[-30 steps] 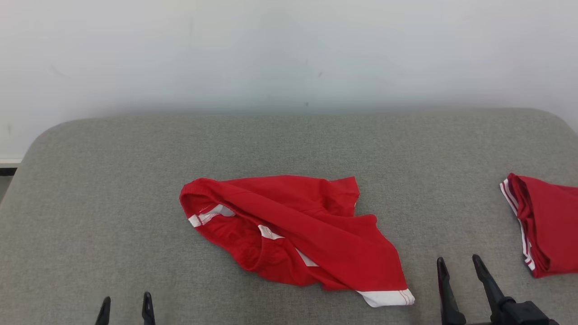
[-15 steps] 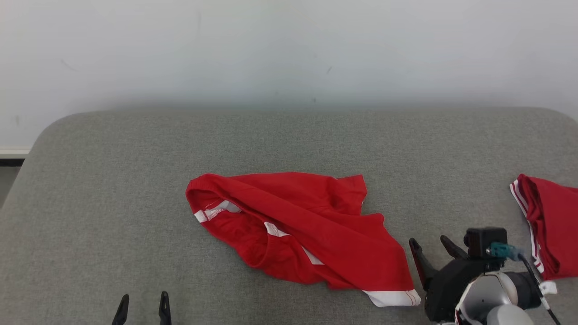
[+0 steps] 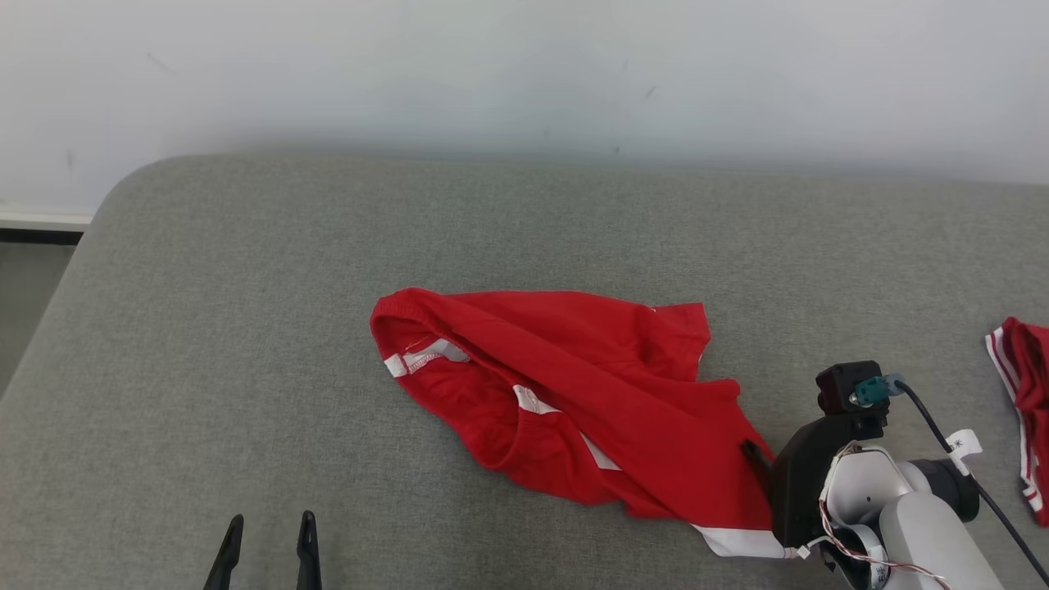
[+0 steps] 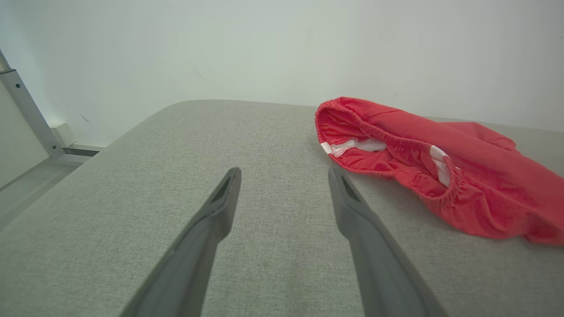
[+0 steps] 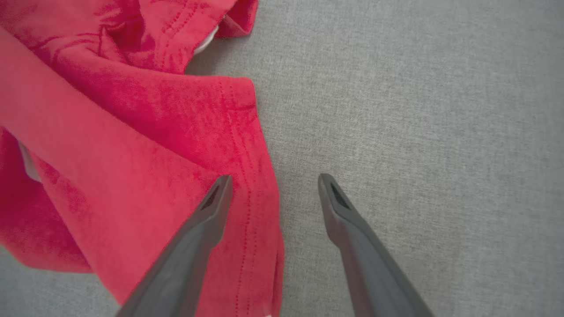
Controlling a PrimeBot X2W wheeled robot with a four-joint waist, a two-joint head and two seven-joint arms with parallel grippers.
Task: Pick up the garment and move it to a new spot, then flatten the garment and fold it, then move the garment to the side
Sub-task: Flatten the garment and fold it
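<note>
My right claw [image 5: 274, 178], jaws wide, straddles the near-right hem of the garment [image 3: 574, 393], which lies mid table [image 3: 246, 328] with its long axis running far-left to near-right, so it sits much nearer than my wide-open left claw [image 3: 270, 524].

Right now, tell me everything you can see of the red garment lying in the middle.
The red garment looks like soft knit shorts, with a gathered elastic waistband, white patches inside and a white hem band at its near right corner. It lies crumpled and partly folded over itself on the grey padded surface. The right gripper has open jaws straddling its stitched edge; whether they touch the cloth is unclear.
</note>
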